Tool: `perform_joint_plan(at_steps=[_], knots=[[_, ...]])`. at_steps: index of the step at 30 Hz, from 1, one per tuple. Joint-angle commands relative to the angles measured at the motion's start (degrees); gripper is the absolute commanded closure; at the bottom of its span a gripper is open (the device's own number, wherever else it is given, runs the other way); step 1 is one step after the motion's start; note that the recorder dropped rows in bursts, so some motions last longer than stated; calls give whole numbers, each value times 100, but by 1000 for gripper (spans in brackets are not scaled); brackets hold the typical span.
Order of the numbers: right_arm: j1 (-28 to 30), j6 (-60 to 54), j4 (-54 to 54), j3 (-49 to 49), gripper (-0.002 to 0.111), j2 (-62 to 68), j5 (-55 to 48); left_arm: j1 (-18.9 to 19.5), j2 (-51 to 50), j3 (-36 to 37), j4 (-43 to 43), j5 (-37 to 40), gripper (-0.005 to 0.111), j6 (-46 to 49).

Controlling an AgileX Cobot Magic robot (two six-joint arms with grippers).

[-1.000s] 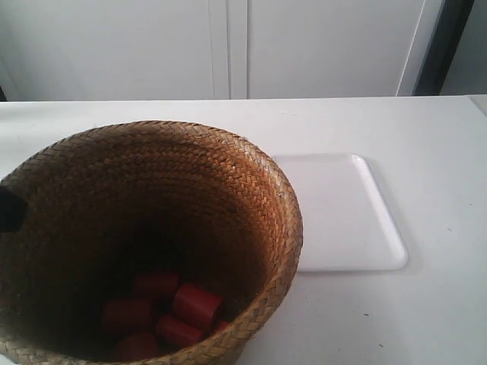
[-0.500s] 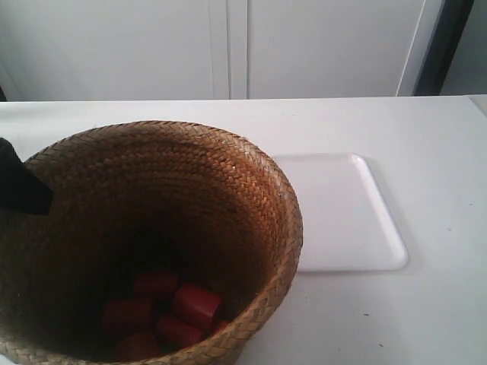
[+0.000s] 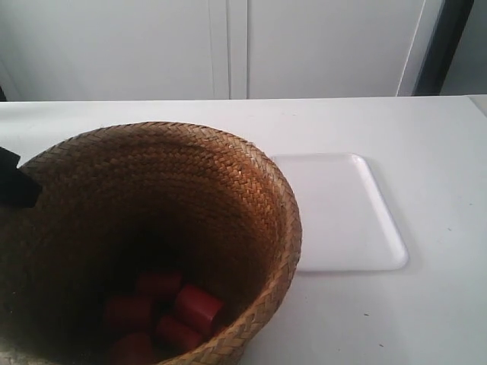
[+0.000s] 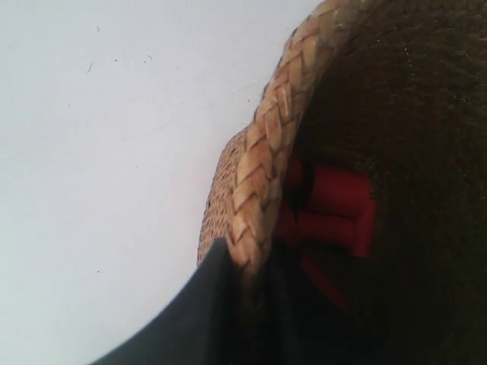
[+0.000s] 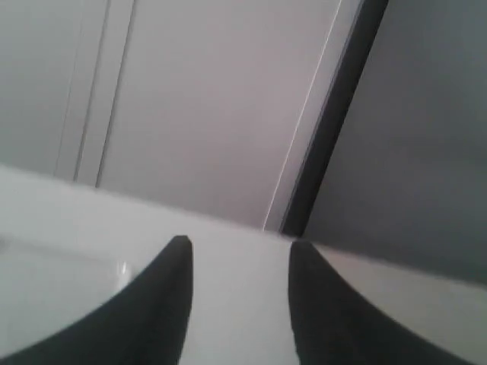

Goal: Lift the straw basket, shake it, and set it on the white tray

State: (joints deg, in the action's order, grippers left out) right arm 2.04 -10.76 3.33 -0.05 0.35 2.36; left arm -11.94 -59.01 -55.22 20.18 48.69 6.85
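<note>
The brown woven straw basket point(image 3: 152, 228) fills the exterior view's lower left, tipped toward the camera, with red cylinders point(image 3: 171, 312) lying in its bottom. In the left wrist view my left gripper point(image 4: 247, 277) is shut on the basket's braided rim point(image 4: 270, 152), one dark finger point(image 4: 190, 312) outside the wall and the other inside. A dark part of that arm point(image 3: 14, 182) shows at the rim's left edge. The white tray point(image 3: 342, 213) lies flat just right of the basket. My right gripper point(image 5: 240, 255) hangs open above the table with nothing between its fingers.
The white table point(image 3: 426, 319) stretches around the tray and basket. White cabinet doors point(image 3: 228, 46) stand behind the table's far edge. A dark vertical strip point(image 3: 445, 46) is at the back right.
The basket has barely moved, its rim staying at about the same height in the exterior view. The dark arm part at its left edge rose, then came down a little.
</note>
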Motion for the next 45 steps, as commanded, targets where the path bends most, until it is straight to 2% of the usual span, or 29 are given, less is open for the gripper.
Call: perform_joint_plan(at_steps=[1, 2, 4, 5, 7, 10, 13, 15, 18, 23, 26, 28, 30, 35, 41, 45], knots=[[19, 106, -41, 5, 69, -35, 1928, -30, -38, 48, 79, 44, 107, 88], [19, 431, -94, 5, 69, -35, 2306, -30, -38, 48, 79, 30, 107, 88], [-19, 3277, -94, 5, 69, -35, 2715, -30, -38, 48, 55, 31, 107, 88], [-44, 5037, 237, 5, 69, -35, 2863, -30, -38, 48, 55, 19, 107, 88], [-44, 7050, 2533, -71, 69, 75, 3329, -30, -38, 48, 44, 30, 107, 88], [-44, 8387, 4660, -542, 69, 555, 4099, -30, -38, 48, 44, 40, 107, 88], [-44, 10300, 5730, -1065, 69, 1295, 4142, -30, -38, 48, 33, 43, 107, 88], [-44, 11106, 6530, -1427, 69, 1854, 4068, -30, -38, 48, 33, 43, 107, 88], [-44, 11535, 7271, -1796, 69, 2651, 4250, -30, -38, 48, 33, 43, 107, 88], [-44, 11773, 7234, -2099, 69, 3802, 5445, -30, -38, 48, 34, 54, 107, 88], [-44, 11773, 7459, -2315, 69, 4418, 5797, -30, -38, 48, 10, 51, 107, 88], [-44, 12161, 8359, -2615, 69, 4754, 5701, -30, -38, 48, 10, 51, 107, 88], [-44, 13154, 9662, -2951, 69, 5129, 5580, -30, -38, 48, 10, 51, 107, 88], [-104, 13043, 9662, -3087, 69, 5644, 6104, -30, -38, 48, 38, 51, 107, 88], [-158, 12608, 7569, -3125, 69, 5644, 6352, -30, -38, 48, 38, 50, 107, 88], [-158, 12608, 7332, -3140, 69, 5658, 5938, -30, -38, 48, 38, 50, 107, 88]])
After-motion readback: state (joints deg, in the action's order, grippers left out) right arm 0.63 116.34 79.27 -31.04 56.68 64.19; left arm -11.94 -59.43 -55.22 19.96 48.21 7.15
